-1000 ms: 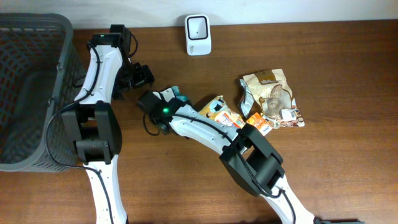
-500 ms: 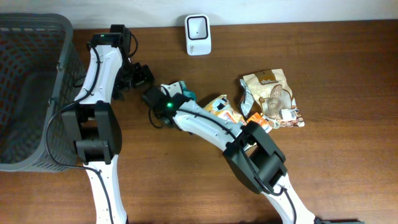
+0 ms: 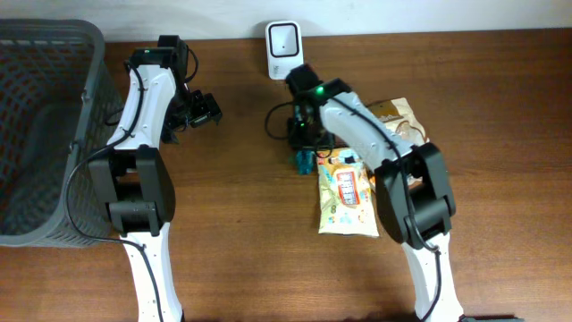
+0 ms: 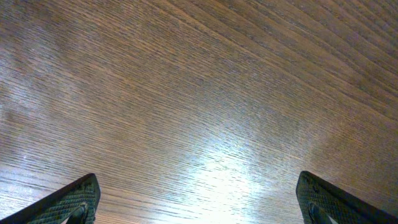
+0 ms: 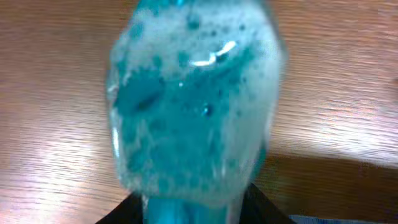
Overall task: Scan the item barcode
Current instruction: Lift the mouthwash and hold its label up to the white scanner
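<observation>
teal bottle [image 5: 193,106] clasped in right gripper [image 5: 196,210] near scanner [image 3: 284,38], scan judged not yet done; left gripper [image 4: 199,202] splayed, empty.

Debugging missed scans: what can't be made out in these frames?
- Barcode on the teal bottle: right wrist view, blurred and too close.
- Bottle's body, overhead: mostly hidden under the right arm.
- Snack pouch print: overhead, too small to read.
- Left wrist: only table in frame, items cut off.
</observation>
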### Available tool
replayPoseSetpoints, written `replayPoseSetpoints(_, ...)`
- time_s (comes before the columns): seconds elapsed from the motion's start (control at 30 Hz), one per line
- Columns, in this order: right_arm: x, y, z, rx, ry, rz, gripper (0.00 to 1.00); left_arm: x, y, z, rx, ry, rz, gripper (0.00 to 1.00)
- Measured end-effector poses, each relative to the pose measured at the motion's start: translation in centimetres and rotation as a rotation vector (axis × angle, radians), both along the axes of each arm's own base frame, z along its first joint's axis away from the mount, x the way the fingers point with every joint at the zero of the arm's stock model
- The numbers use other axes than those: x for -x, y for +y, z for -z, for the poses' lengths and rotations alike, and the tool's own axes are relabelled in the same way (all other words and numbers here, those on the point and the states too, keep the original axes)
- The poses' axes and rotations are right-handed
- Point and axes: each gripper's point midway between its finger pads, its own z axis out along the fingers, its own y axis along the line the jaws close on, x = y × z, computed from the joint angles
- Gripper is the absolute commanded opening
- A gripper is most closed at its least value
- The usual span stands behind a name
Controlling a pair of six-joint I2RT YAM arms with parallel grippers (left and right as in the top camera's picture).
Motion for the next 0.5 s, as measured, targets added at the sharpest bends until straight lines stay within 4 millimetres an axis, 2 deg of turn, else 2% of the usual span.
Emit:
replayPoseSetpoints(0.07,-0.2,-1.9,0.2,0.0,0.029,0.025,0.69,0.0,0.0,0.0,0.0,0.0,0.0,0.99)
replayPoseSetpoints(0.1,-0.3,-2.6,0.3,0.004,0.034,0.023,0.72,0.0,0.0,0.0,0.0,0.0,0.0,0.99)
replayPoseSetpoints(0.2,0.1,-3.5,0.6,0.046,0.045,-0.003,0.76,0.0,0.0,0.0,0.0,0.0,0.0,0.99)
replayPoseSetpoints(0.3,0.5,-5.5,0.2,0.16,0.058,-0.012,0.78,0.0,0.0,0.0,0.0,0.0,0.0,0.99)
replayPoseSetpoints(0.37,0.0,-6.7,-1.1,0.235,0.044,-0.006,0.82,0.0,0.0,0.0,0.0,0.0,0.0,0.99)
replayPoseSetpoints(0.4,-0.8,-7.4,-2.4,0.273,0.014,-0.001,0.83,0.0,0.0,0.0,0.0,0.0,0.0,0.99)
replayPoseSetpoints(0.5,-2.0,-7.8,-4.6,0.302,-0.039,0.005,0.83,0.0,0.0,0.0,0.0,0.0,0.0,0.99)
